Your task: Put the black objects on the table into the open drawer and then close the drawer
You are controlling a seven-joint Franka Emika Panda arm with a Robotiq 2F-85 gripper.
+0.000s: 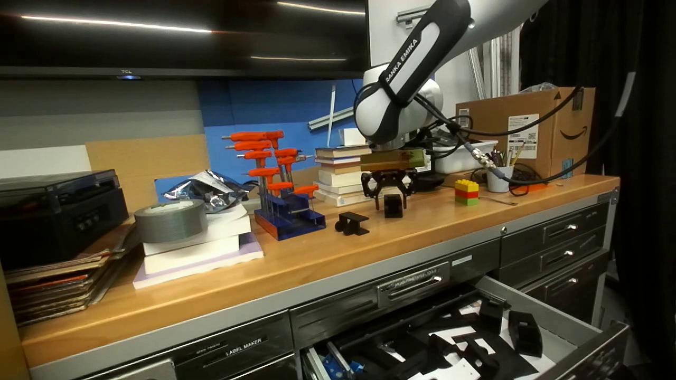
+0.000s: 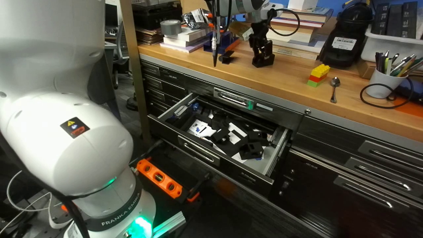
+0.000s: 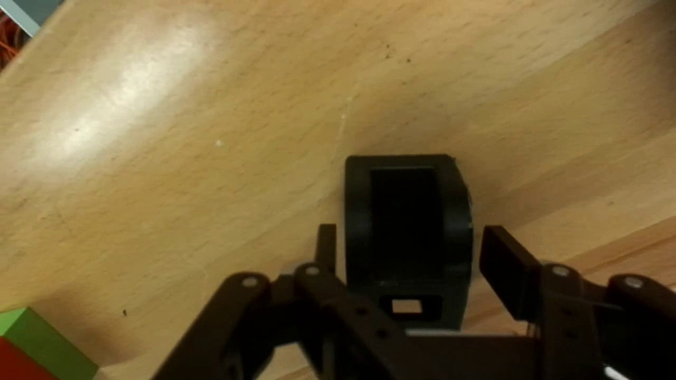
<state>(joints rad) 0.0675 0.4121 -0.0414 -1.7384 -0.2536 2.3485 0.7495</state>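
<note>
A black object (image 1: 393,206) stands on the wooden table (image 1: 317,249), between the fingers of my gripper (image 3: 409,248). The jaws are open around it, and in the wrist view a narrow gap of wood shows on each side. It has a deep hollow and a small rectangular hole. Left of it in an exterior view lies another black object (image 1: 352,224), with a flat plate and a rounded part. Below the tabletop the drawer (image 2: 165,130) is pulled out. Inside are black pieces (image 2: 251,150), dark sheets and white papers.
A yellow, red and green block stack (image 1: 466,192) stands beside the gripper, near a spoon (image 2: 334,91) and a pen cup (image 2: 385,81). Behind are piled books (image 1: 338,182) and a black device (image 2: 340,49). A tool rack with orange handles (image 1: 289,216) stands on the opposite side.
</note>
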